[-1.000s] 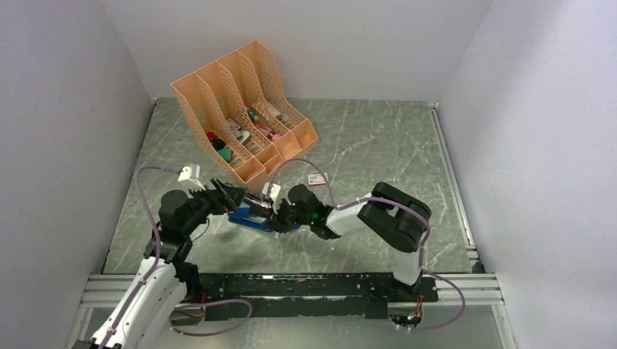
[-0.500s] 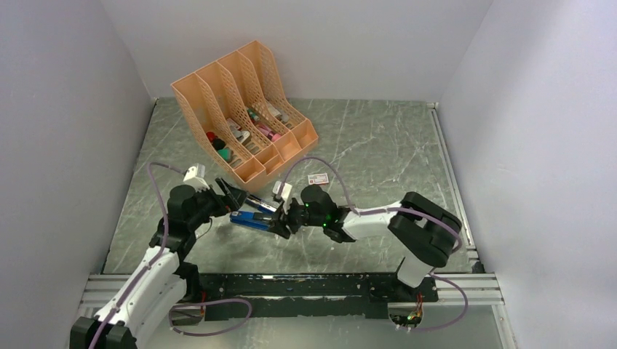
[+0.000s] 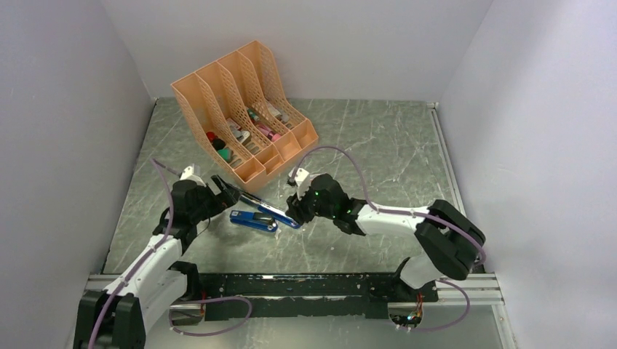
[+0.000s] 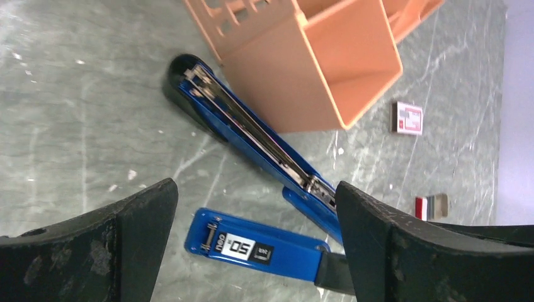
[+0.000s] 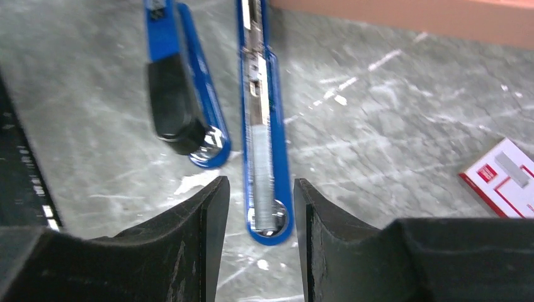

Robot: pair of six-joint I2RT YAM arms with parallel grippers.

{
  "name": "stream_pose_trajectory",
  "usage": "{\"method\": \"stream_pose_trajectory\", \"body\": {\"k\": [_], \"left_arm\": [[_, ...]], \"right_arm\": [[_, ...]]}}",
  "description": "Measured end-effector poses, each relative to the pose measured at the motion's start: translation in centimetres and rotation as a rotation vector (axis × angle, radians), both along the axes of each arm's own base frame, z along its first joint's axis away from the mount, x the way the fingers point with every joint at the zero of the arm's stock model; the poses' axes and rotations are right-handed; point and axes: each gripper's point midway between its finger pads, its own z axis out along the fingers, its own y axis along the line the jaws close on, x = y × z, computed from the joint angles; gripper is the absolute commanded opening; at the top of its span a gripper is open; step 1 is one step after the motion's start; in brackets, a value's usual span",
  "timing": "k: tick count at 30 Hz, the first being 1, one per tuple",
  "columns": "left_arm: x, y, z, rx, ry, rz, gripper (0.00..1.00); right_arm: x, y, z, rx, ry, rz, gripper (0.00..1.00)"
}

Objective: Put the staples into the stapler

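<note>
Two blue staplers lie on the table in a narrow V, one open and one closed. The open one shows its metal channel. The other (image 4: 258,246) bears a "50" label and has a black end. The staples (image 5: 259,170), a ribbed silvery strip, lie in the near end of the channel (image 5: 255,75). My right gripper (image 5: 259,184) stands open just short of that end, holding nothing. My left gripper (image 4: 255,189) hangs wide open above the labelled stapler, gripping nothing.
An orange file organizer (image 3: 244,109) with small items stands behind the staplers, its corner (image 4: 321,69) close to the open one. A little white-and-red box (image 5: 504,179) lies on the table, also in the left wrist view (image 4: 408,117). A small red, white and grey thing (image 4: 431,206) is partly hidden.
My right gripper has let go, opened and drawn back to the right off the open stapler. The open stapler has stayed about where it was. My left gripper opened a little wider.
</note>
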Motion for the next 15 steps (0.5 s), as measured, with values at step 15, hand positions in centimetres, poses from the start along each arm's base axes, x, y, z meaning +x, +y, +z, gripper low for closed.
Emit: {"method": "stream_pose_trajectory", "body": {"k": [15], "left_arm": [[1.9,3.3,0.5,-0.021,-0.005,0.140,1.00]], "right_arm": [[0.1,-1.2,-5.8,-0.157,0.077,0.023,0.24]]}}
